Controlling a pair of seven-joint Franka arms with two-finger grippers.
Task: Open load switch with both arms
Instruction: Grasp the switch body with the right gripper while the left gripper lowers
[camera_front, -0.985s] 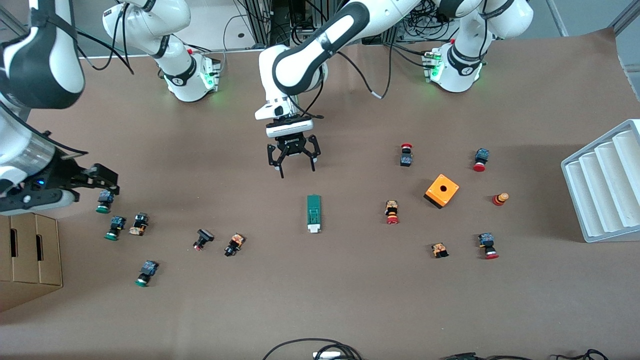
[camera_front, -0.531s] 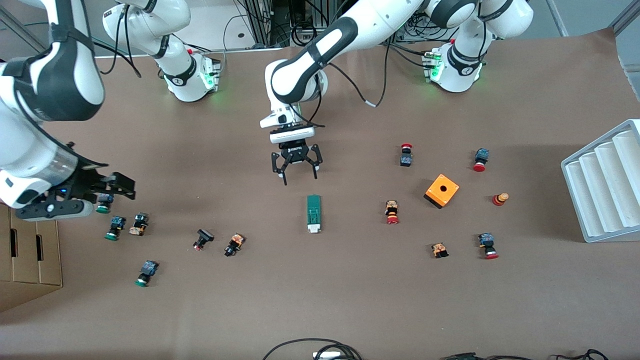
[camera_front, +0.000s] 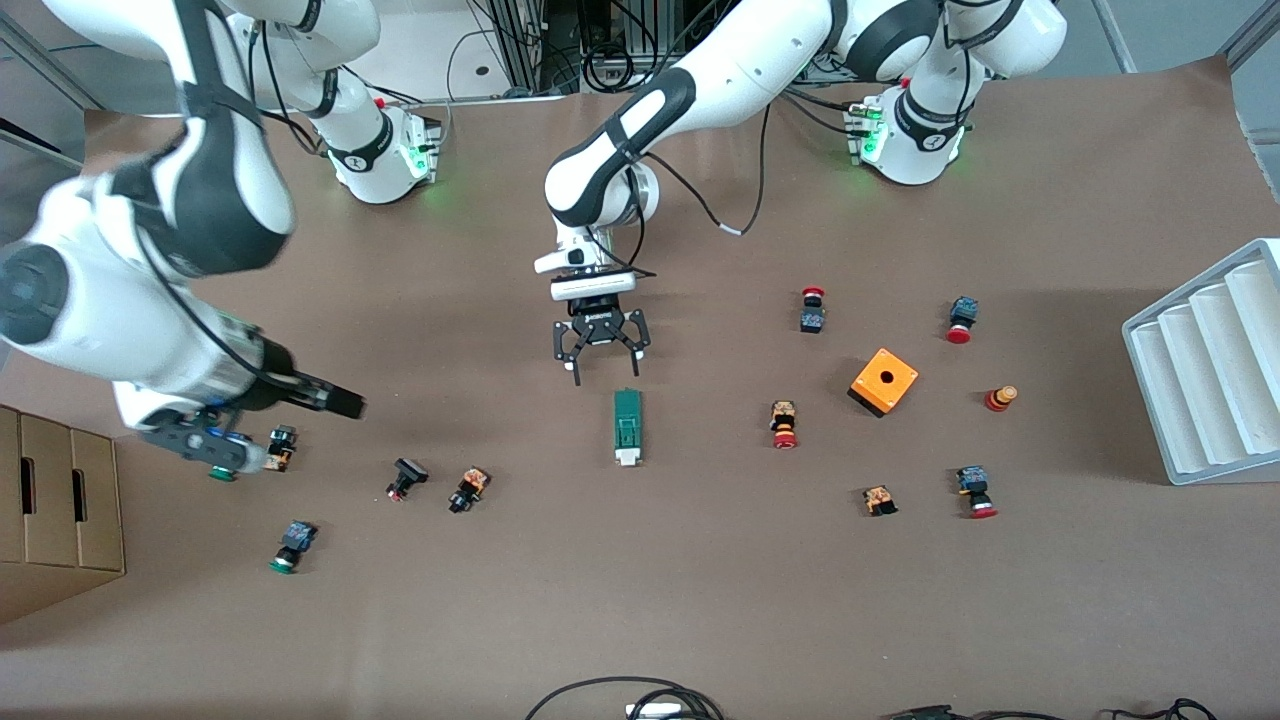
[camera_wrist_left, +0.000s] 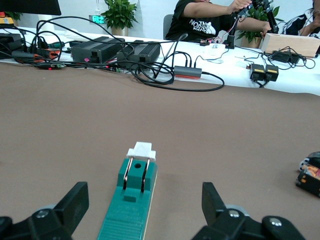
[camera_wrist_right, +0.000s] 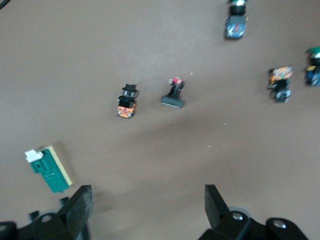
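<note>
Load switch (camera_front: 627, 428) lies flat mid-tabletop (camera_front: 700, 600), its white tab toward the front camera. Left gripper (camera_front: 602, 366) hangs over its green end, jaws open, empty. Right gripper (camera_front: 262, 424) hovers over scattered push buttons (camera_front: 468, 489), jaws open.

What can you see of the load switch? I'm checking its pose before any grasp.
The slim dark-green plastic-looking load switch lies flat on the brown table, its small white tab end nearer the front camera. Two thin metal prongs run to that tab in the left wrist view. Nothing touches it; the left hand hangs open just above its green end.
</note>
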